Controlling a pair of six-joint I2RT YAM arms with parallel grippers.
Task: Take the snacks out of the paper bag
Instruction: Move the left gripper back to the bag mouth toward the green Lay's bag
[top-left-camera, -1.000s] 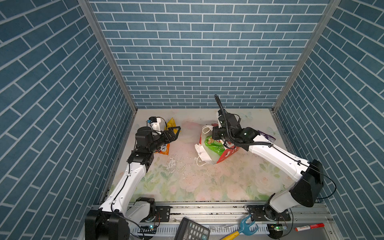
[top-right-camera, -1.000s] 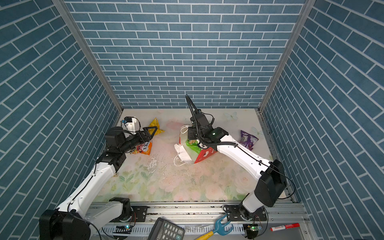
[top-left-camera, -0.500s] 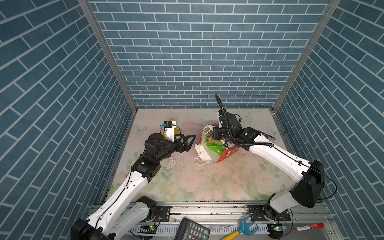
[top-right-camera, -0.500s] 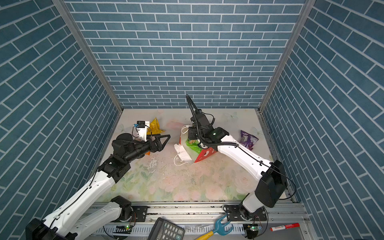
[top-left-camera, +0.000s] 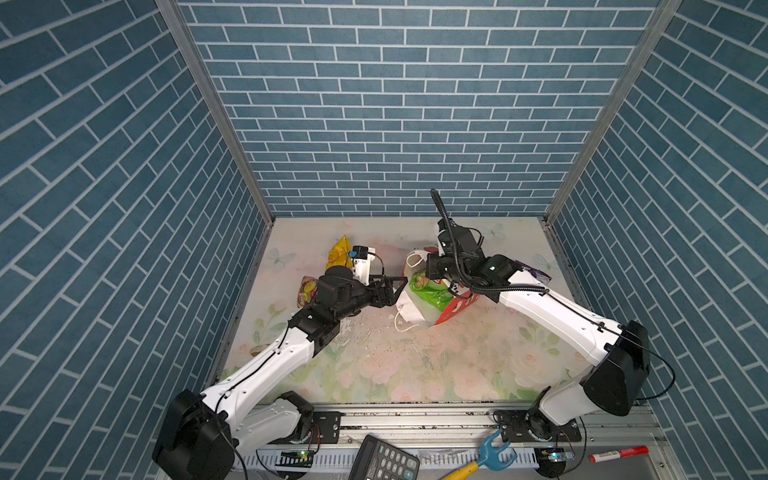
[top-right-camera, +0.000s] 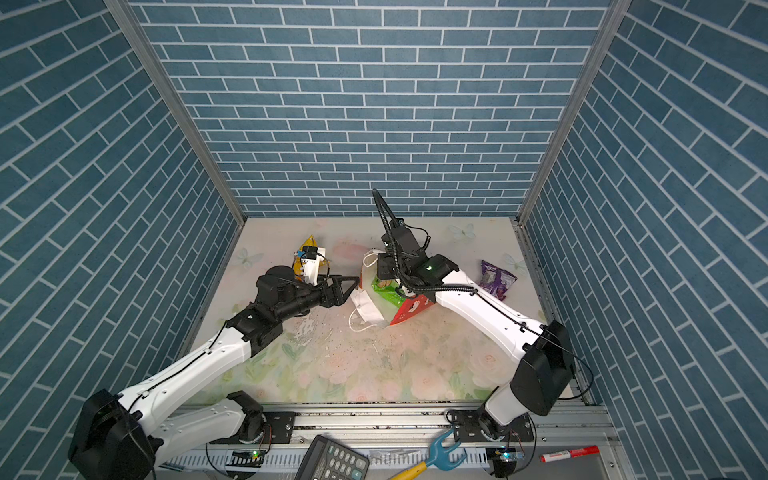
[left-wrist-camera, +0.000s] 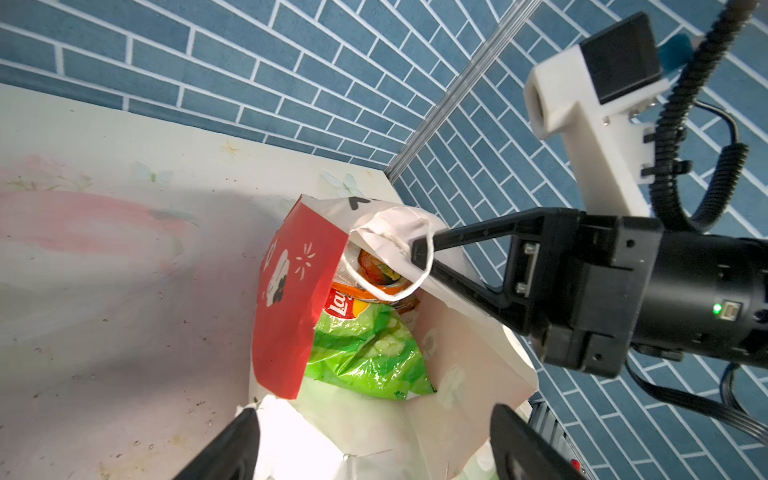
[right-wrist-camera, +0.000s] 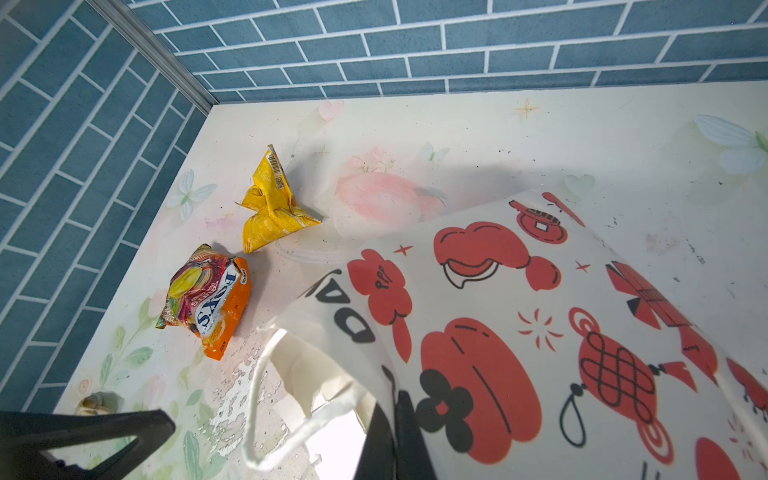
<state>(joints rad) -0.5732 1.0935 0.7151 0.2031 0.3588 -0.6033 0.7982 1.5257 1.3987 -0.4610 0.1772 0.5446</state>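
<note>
Paper bag (top-right-camera: 409, 309) lies mid-table in a top view, with my left gripper (top-right-camera: 352, 289) at its 9 o'clock mouth and the purple packet (top-right-camera: 496, 280) at its 3 o'clock. Left wrist: jaws spread wide, green Lay's packet (left-wrist-camera: 365, 353) inside, right gripper (left-wrist-camera: 422, 253) pinching the rim. Right wrist: yellow packet (right-wrist-camera: 274, 208) and orange Fox's packet (right-wrist-camera: 208, 299) already out. Next I'd reach in for the Lay's.

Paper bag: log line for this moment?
right hand: shut on paper bag rim | left hand: open at mouth | Lay's chips packet: inside
</note>
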